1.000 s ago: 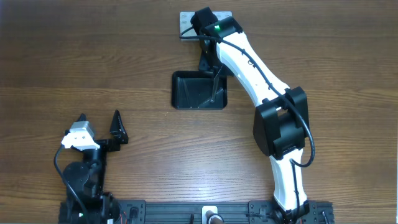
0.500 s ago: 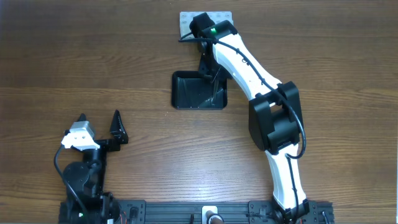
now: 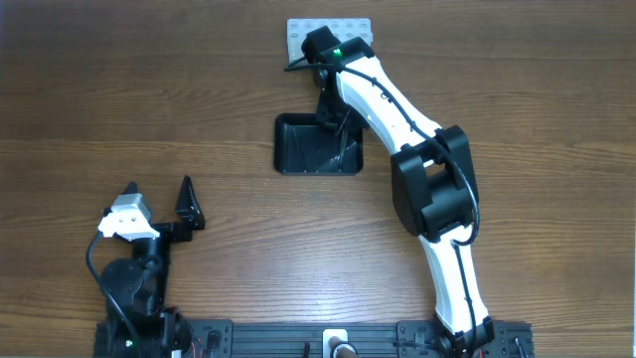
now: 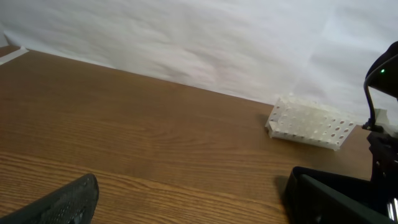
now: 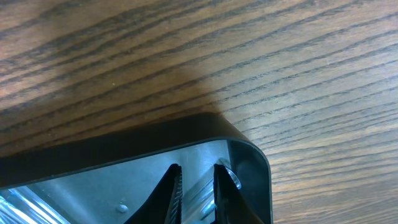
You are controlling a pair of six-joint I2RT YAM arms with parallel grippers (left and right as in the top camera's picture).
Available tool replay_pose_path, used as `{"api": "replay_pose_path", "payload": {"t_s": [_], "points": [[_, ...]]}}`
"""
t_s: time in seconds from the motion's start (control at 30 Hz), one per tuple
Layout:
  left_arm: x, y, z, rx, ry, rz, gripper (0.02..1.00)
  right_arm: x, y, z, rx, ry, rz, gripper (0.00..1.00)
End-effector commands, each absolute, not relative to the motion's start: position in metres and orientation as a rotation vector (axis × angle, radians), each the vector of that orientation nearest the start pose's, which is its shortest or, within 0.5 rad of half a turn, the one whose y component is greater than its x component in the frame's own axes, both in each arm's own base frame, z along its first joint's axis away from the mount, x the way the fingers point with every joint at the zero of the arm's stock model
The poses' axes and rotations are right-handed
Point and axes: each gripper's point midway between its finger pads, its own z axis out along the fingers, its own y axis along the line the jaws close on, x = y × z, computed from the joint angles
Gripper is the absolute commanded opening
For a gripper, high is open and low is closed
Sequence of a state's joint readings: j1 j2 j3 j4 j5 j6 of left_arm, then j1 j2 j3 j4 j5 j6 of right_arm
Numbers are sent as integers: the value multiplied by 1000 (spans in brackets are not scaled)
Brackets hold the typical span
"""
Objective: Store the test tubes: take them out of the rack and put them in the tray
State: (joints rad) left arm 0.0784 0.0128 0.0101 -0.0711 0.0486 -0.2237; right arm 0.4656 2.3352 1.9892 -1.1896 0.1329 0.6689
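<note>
A black tray lies mid-table with clear test tubes in it. Just beyond it stands the white rack. My right gripper is low over the tray's far right corner. In the right wrist view its narrow-set fingers stand a little apart over a clear test tube just inside the tray's black wall. More clear tubes lie on the tray floor. My left gripper rests open near the table's front left, with nothing between its fingers. The rack also stands far off in the left wrist view.
Bare wooden tabletop surrounds the tray and rack. The right arm's white links stretch over the tray's right side. A white backdrop rises behind the table's far edge.
The right arm has swung left and lowered its gripper into the tray's far right corner. The left arm has stayed still.
</note>
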Motion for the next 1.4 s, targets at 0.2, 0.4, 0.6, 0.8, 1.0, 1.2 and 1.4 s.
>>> {"api": "replay_pose_path", "payload": {"t_s": [0.2,0.4,0.6,0.8,1.0,1.2,1.4], "points": [[246,13,156,-207,1636,-132,998,424,184,24,303,3023,-175,264],[246,13,156,-207,1636,-132,998,420,191,24,211,3062,-119,562],[246,13,156,-207,1636,-132,998,422,195,43,172,3065,-98,715],[246,13,156,-207,1636,-132,998,436,201,101,-4,2993,-42,873],[246,13,156,-207,1636,-132,996,445,204,166,-137,2871,8,917],[246,13,156,-207,1636,-132,998,434,186,206,-150,2827,-52,925],[246,13,156,-207,1636,-132,998,410,139,261,-100,2731,-267,969]]}}
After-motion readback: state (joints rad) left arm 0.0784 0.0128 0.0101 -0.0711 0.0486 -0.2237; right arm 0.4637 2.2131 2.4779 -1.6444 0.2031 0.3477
